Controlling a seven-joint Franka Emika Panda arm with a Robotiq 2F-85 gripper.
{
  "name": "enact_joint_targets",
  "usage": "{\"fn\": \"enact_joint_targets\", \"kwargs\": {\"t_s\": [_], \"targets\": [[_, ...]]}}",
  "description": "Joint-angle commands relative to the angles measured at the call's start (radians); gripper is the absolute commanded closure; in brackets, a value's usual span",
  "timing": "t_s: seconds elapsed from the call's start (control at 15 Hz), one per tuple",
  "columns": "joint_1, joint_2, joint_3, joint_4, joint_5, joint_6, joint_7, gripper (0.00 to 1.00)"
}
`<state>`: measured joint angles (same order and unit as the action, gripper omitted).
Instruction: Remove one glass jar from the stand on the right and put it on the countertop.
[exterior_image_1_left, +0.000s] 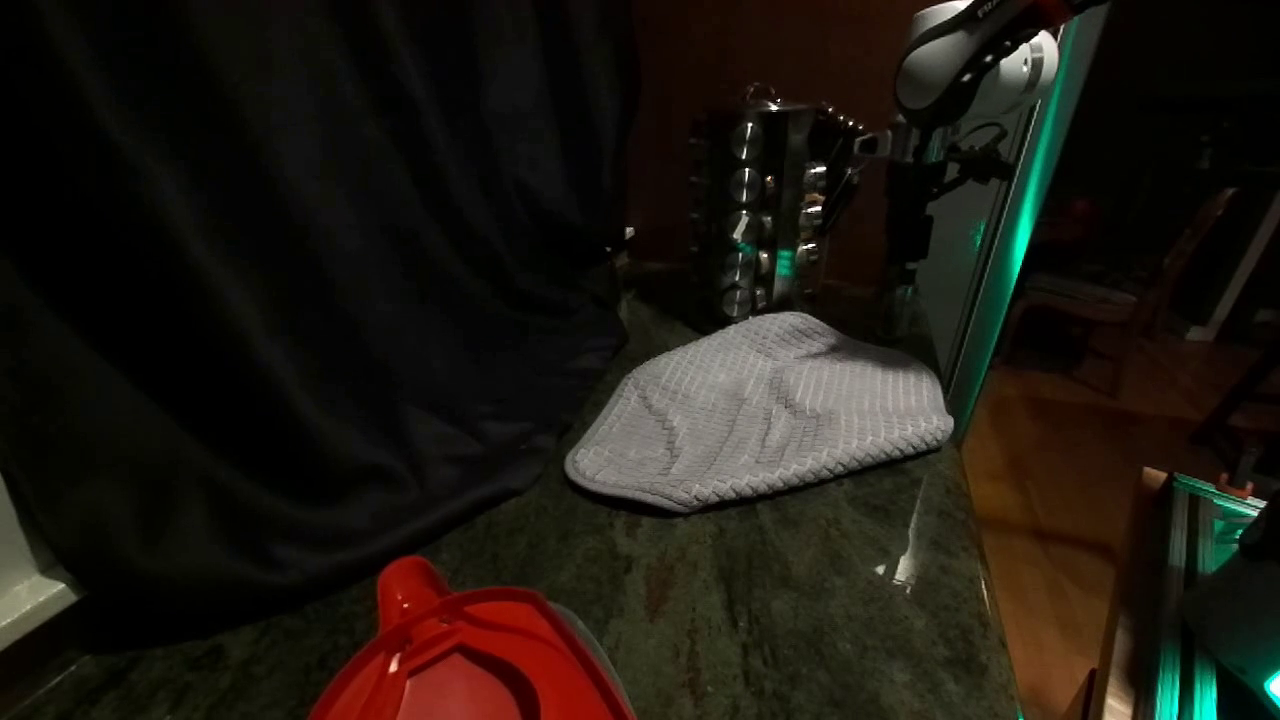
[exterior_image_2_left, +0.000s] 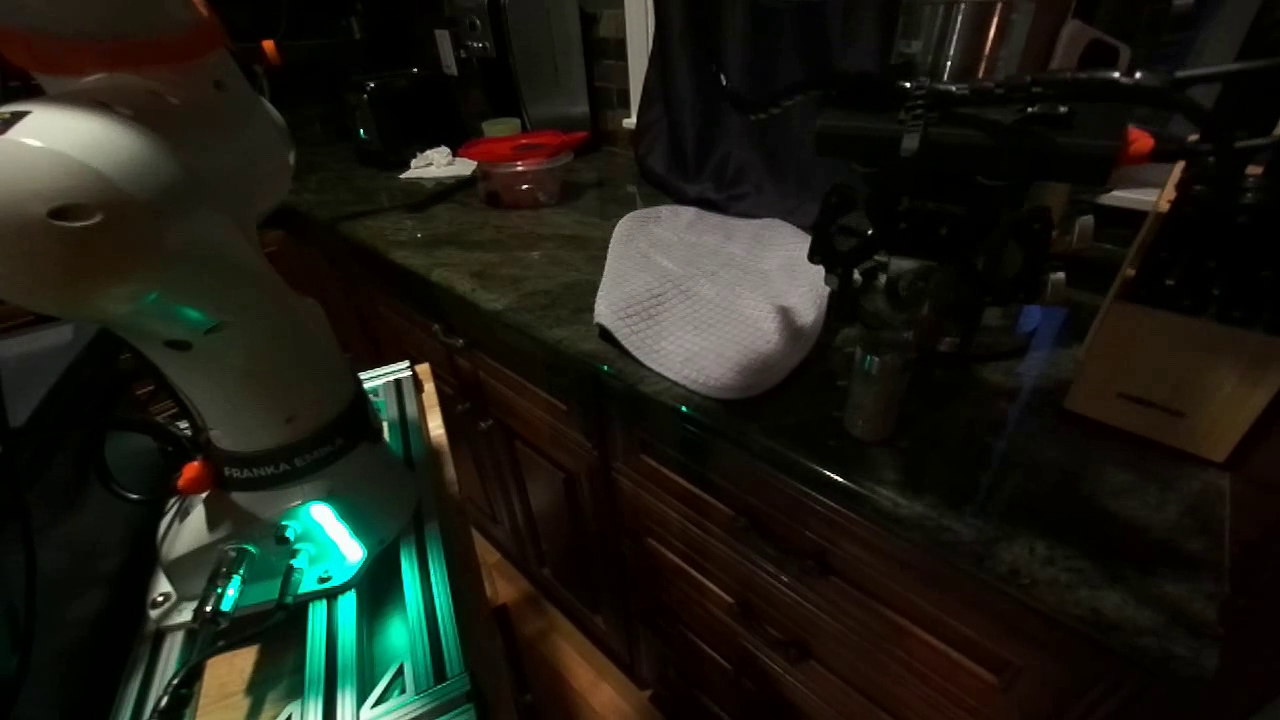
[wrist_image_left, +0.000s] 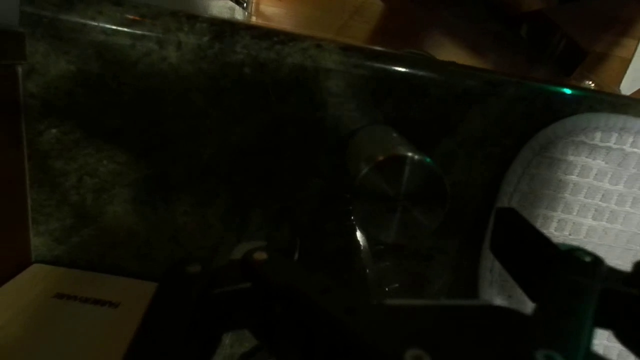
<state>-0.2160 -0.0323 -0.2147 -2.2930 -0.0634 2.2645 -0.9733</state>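
nearest the camera in the wrist view, dark fingers (wrist_image_left: 520, 245) of the gripper (wrist_image_left: 382, 237) stand spread well apart; as far as this gloom lets me see, nothing is in their hold. the glass jar (exterior_image_2_left: 877, 395) stands on the countertop (exterior_image_2_left: 1000, 440), near the front edge, just beside the pale cloth (exterior_image_2_left: 715, 300) and well apart from the wooden block (exterior_image_2_left: 1170, 380). it is off the rack (exterior_image_1_left: 770, 210), which shows beyond the cloth in an exterior view.

what the next move turns on is how jar and jaws line up: the jar lies below the jaws, long axis upright, its round lid (wrist_image_left: 402, 197) turned up toward the wrist camera, and across that view it falls between the two fingers with room on each side. how far down beside it the fingertips reach i cannot tell, nor whether one touches the glass.

i judge the placing done and only the retreat left. backing off straight up, along the jar's own axis, should suit best; a sideways drift could catch the lid and tip the jar, perhaps toward the edge.
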Motion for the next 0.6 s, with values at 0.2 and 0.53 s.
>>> {"fn": "enact_joint_targets", "kwargs": {"t_s": [0.2, 0.53], "targets": [[0.007, -0.257, -0.001, -0.040, -0.006, -0.180, 0.169, 0.00], [0.024, -0.402, -0.017, -0.011, -0.019, -0.206, 0.206, 0.00]]}}
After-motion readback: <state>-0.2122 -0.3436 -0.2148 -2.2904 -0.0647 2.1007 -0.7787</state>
